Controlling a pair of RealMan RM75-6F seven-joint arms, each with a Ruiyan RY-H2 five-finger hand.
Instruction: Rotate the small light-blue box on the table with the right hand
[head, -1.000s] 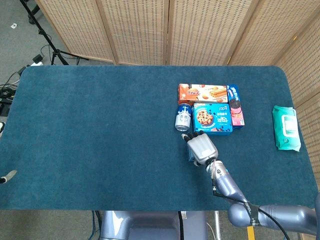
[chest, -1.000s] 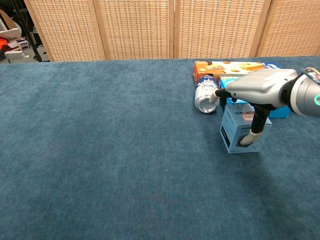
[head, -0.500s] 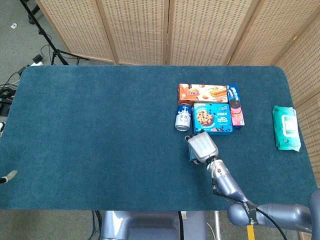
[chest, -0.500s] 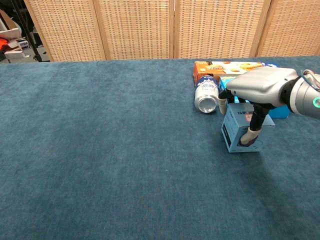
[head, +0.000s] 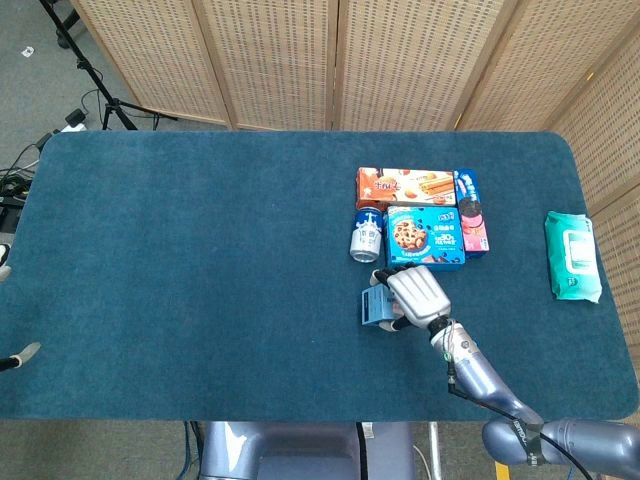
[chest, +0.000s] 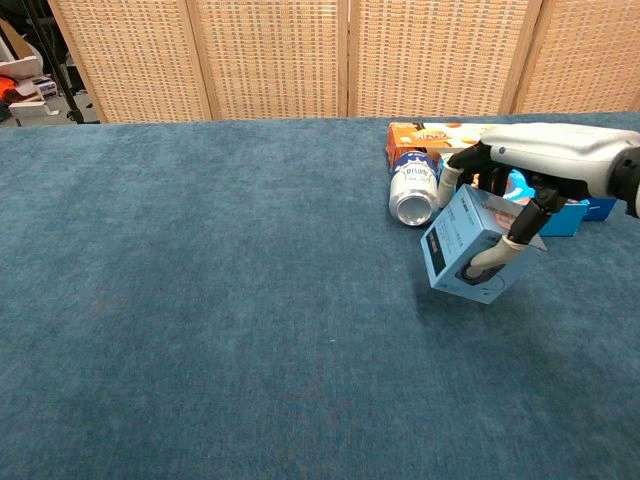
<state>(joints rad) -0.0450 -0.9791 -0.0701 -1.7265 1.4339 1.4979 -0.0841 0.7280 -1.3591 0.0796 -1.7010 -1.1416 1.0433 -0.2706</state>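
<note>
The small light-blue box (chest: 462, 247) hangs tilted just above the table, near the front middle-right; in the head view the box (head: 374, 307) peeks out left of the hand. My right hand (chest: 520, 180) grips it from above, thumb on its front face and other fingers over the back edge. In the head view that right hand (head: 417, 296) covers most of the box. The left hand (head: 18, 355) shows only as a sliver at the table's left edge, too little to tell how its fingers lie.
Just behind the box lie a blue-and-white can (chest: 411, 194) on its side, a blue cookie box (head: 425, 238), an orange biscuit box (head: 405, 186) and a pink-and-blue packet (head: 471, 212). A green wipes pack (head: 572, 256) lies near the right edge.
The right hand has lifted the light-blue box off the table, tipped it and swung it leftward; the forearm has shifted right. Other items have not moved.
</note>
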